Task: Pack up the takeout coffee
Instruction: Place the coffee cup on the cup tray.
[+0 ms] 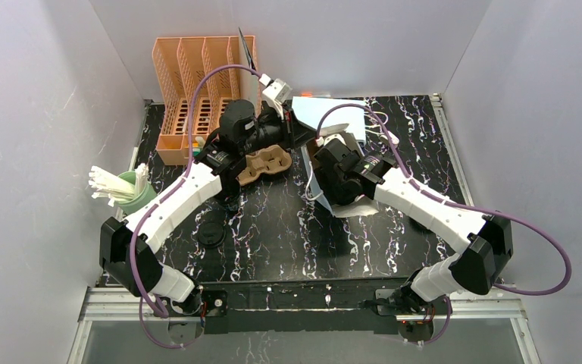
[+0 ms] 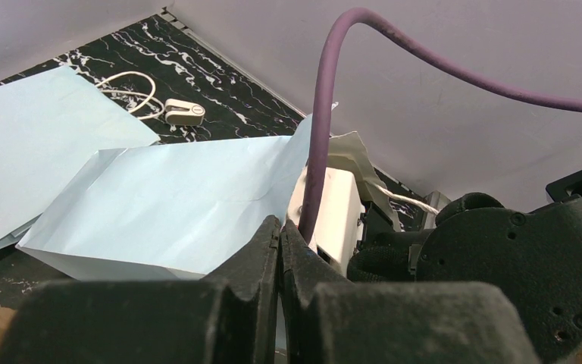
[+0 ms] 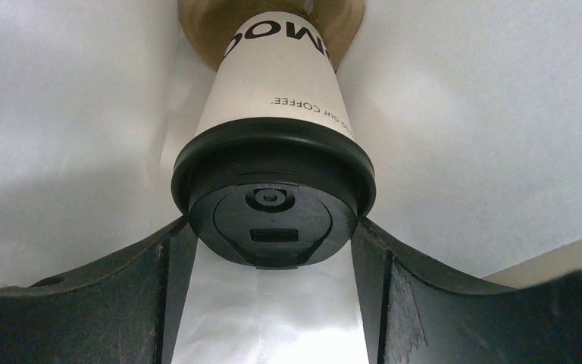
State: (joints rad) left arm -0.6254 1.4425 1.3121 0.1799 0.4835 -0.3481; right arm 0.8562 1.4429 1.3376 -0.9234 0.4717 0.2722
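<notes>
In the right wrist view a coffee cup (image 3: 280, 76) with a white printed side and a round black lid (image 3: 273, 205) lies between pale paper walls. Its base meets something brown (image 3: 204, 19). My right gripper (image 3: 273, 239) is shut on the lid's sides. In the top view the right gripper (image 1: 320, 163) reaches into the light-blue paper bag (image 1: 332, 114), its fingertips hidden. My left gripper (image 2: 280, 227) is shut on the bag's edge (image 2: 182, 189), at the back centre in the top view (image 1: 276, 130). A second round black lid (image 1: 212, 233) sits on the table at front left.
The brown pulp carrier (image 1: 265, 164) lies by the left wrist, both wells empty. An orange file rack (image 1: 197, 83) stands at the back left. A green cup of white utensils (image 1: 125, 191) stands at the left edge. A small white clip with a cord (image 2: 184, 112) lies behind the bag.
</notes>
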